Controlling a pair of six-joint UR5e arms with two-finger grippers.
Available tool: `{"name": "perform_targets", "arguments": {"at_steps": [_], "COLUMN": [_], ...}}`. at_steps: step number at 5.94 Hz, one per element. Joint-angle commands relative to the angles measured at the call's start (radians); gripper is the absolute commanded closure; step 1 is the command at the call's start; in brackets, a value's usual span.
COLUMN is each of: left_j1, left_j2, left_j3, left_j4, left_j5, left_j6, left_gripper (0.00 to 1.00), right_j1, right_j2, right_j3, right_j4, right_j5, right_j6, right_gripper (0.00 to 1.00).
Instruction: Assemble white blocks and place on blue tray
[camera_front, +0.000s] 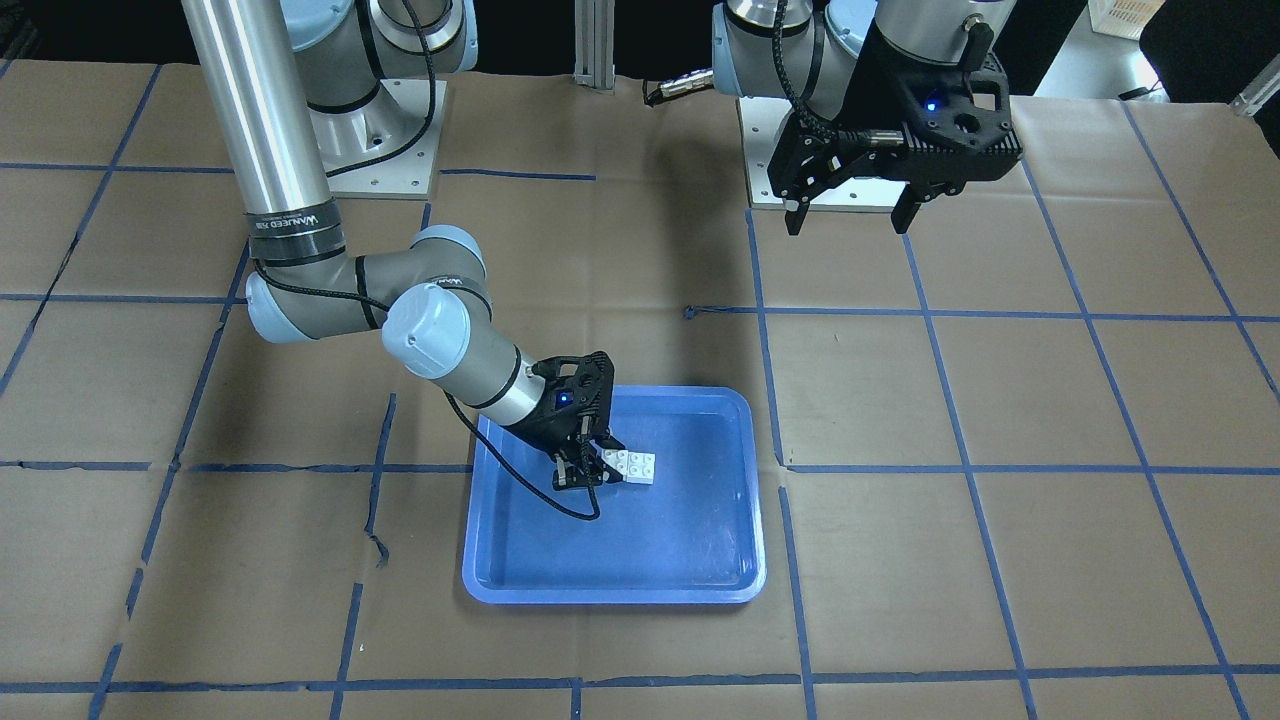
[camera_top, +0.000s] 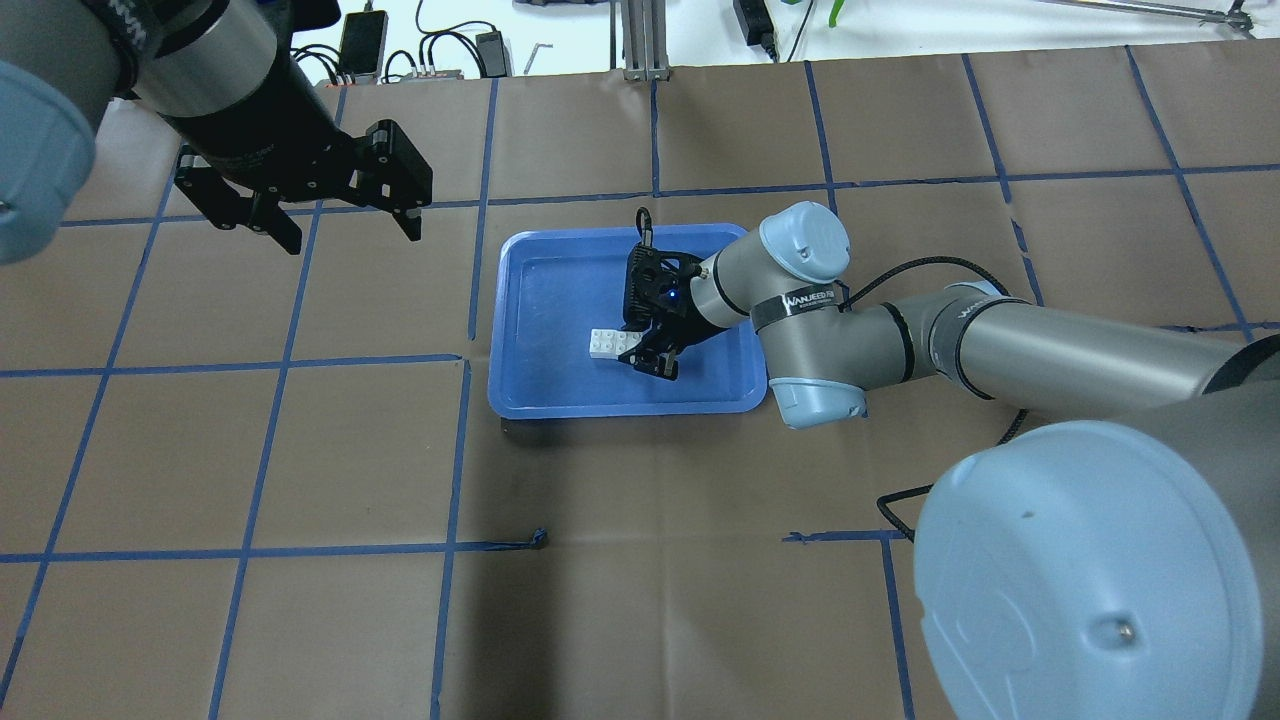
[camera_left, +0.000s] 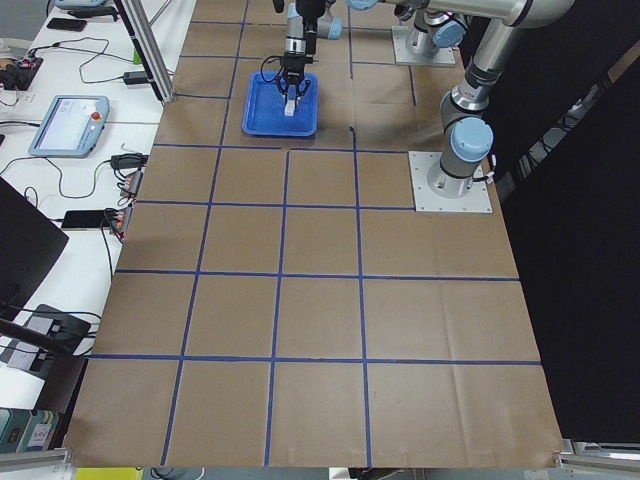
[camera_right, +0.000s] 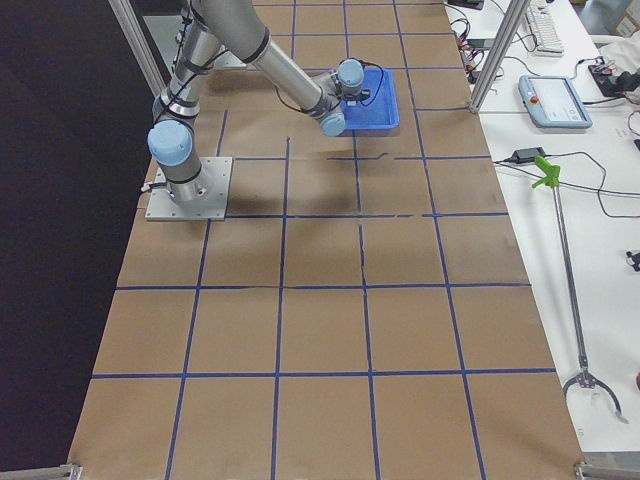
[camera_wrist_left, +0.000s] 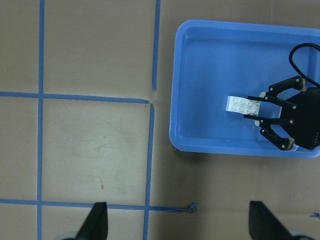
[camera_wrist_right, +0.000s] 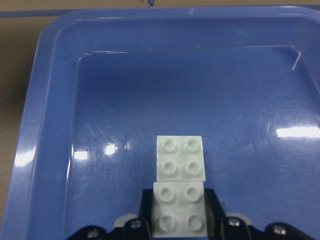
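Observation:
The blue tray (camera_front: 650, 560) lies on the brown paper near the table's middle. The two white blocks (camera_front: 632, 465) sit end to end as one piece, low over the tray's floor; whether they touch it I cannot tell. My right gripper (camera_front: 590, 465) reaches into the tray, tilted low, and is shut on the nearer block. In the right wrist view the blocks (camera_wrist_right: 180, 195) sit between the black fingers (camera_wrist_right: 147, 200). My left gripper (camera_front: 850, 215) hangs open and empty, high above the table near its base. The left wrist view shows the tray (camera_wrist_left: 210, 60) and blocks (camera_wrist_left: 242, 105) from above.
Blue tape lines divide the brown paper into squares. The two arm base plates stand at the robot's edge (camera_front: 380, 170). In the overhead view the tray (camera_top: 540, 300) holds only the blocks (camera_top: 612, 343) and my right gripper (camera_top: 645, 348). A tablet and cables lie on side benches (camera_left: 65, 125).

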Motion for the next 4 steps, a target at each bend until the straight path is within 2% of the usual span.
{"name": "perform_targets", "arguments": {"at_steps": [1, 4], "left_j1": [0.000, 0.000], "left_j2": [0.003, 0.001], "left_j3": [0.004, 0.004], "left_j4": [0.000, 0.000], "left_j5": [0.000, 0.000], "left_j6": [0.000, 0.000], "left_gripper": [0.01, 0.01], "right_j1": [0.000, 0.000], "right_j2": [0.001, 0.004], "right_j3": [-0.003, -0.004], "right_j4": [-0.002, -0.002], "right_j5": [-0.001, -0.001], "right_j6": [0.000, 0.000], "right_gripper": [0.66, 0.63]}}
